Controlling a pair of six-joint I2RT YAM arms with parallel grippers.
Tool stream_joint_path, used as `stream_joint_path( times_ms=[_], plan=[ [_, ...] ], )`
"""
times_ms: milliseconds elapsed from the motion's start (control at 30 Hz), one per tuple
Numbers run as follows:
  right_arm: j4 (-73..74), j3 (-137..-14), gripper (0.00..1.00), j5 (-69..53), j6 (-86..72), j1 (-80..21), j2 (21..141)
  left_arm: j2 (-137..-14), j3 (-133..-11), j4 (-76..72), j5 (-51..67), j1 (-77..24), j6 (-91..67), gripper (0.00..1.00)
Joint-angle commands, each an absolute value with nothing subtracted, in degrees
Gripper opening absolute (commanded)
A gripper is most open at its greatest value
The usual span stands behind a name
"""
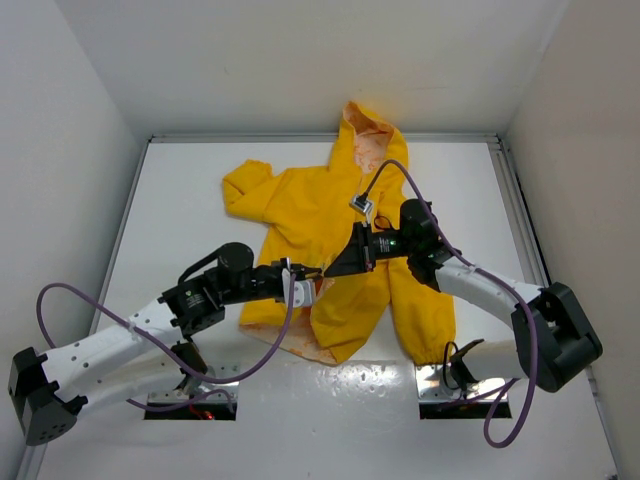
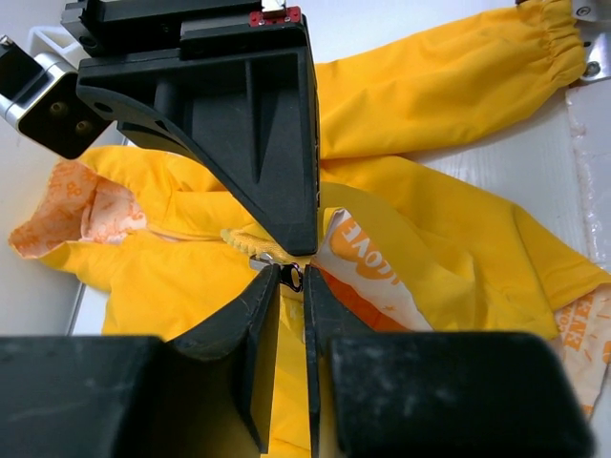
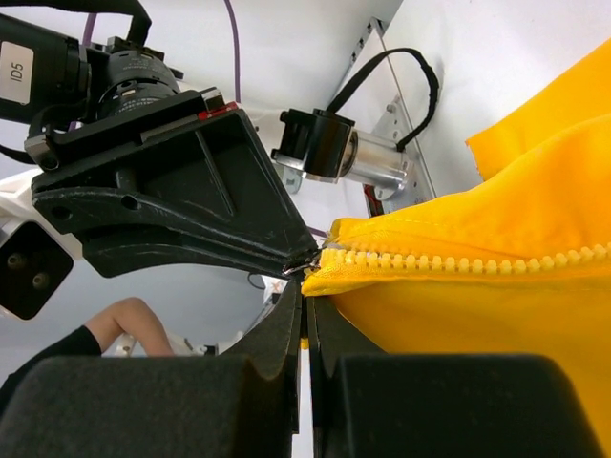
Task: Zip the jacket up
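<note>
Your left tool (image 2: 290, 282) is closing on the jacket's (image 1: 300, 205) zipper pull (image 2: 295, 278); your right tool (image 3: 305, 288), pressed together, grips the jacket's zipper edge, mid-tabletop (image 1: 170, 220).

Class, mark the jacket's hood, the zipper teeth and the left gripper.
jacket hood (image 1: 368, 138), top external view, middle of the hood.
zipper teeth (image 3: 458, 262), right wrist view, mid-row.
left gripper (image 2: 291, 279), left wrist view, between its fingertips.

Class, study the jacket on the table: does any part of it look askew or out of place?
Yes. Near the hem of the jacket, the front edge is folded back, baring the printed lining instead of lying flat.
</note>
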State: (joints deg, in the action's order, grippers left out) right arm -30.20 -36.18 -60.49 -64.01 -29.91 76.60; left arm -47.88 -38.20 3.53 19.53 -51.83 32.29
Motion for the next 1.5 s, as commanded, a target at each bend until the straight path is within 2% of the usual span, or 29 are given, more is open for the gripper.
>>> stream_joint_path(
  times_ms=[0,533,667,833,1000,1033,1067,1100,1133,1233,1400,1467],
  plan=[
    [-31.82,-38.85,0.0,-61.61,-62.14,-30.67,76.03,-47.55,-41.3,1.58,21.8,-52.73,32.17,0.18],
    [-24.71,-37.88,0.0,-64.69,-50.37,-31.03,75.06,-47.02,-42.36,3.87,23.46,-52.73,31.11,0.15],
    [-22.33,-37.97,0.0,-65.65,-46.68,-31.11,74.62,-47.02,-42.89,3.87,23.47,-52.73,31.11,0.11],
    [-21.8,-38.58,0.0,-67.06,-45.35,-31.73,74.62,-47.64,-42.89,3.87,23.47,-52.73,31.11,0.0],
    [-23.11,-38.58,0.0,-67.5,-46.84,-31.9,74.53,-47.64,-42.89,4.39,24.08,-52.73,31.11,0.0],
    [-24.07,-38.58,0.0,-67.67,-47.11,-31.82,74.27,-48.25,-42.89,5.44,24.78,-52.73,31.11,0.04],
    [-24.08,-38.41,0.0,-67.68,-47.11,-31.82,74.27,-48.25,-42.89,6.23,24.79,-52.73,31.11,0.13],
    [-24.17,-38.41,0.0,-67.68,-47.2,-31.73,74.27,-48.25,-43.59,6.85,25.31,-52.73,30.59,0.31],
    [-24.26,-38.32,0.0,-67.85,-47.2,-31.82,74.27,-48.25,-43.59,8.07,25.83,-52.21,30.59,0.38],
    [-24.17,-38.06,0.0,-68.46,-46.5,-32.08,73.92,-48.25,-44.21,9.4,28.38,-51.59,29.36,0.51],
    [-20.14,-38.05,0.0,-69.87,-40.28,-32.17,73.21,-49.56,-47.63,13.89,32.34,-50.19,27.08,0.54],
    [-13.94,-38.75,0.0,-70.84,-37.19,-32.43,72.86,-50.35,-48.77,15.55,35.57,-49.14,25.23,0.49]
  ],
)
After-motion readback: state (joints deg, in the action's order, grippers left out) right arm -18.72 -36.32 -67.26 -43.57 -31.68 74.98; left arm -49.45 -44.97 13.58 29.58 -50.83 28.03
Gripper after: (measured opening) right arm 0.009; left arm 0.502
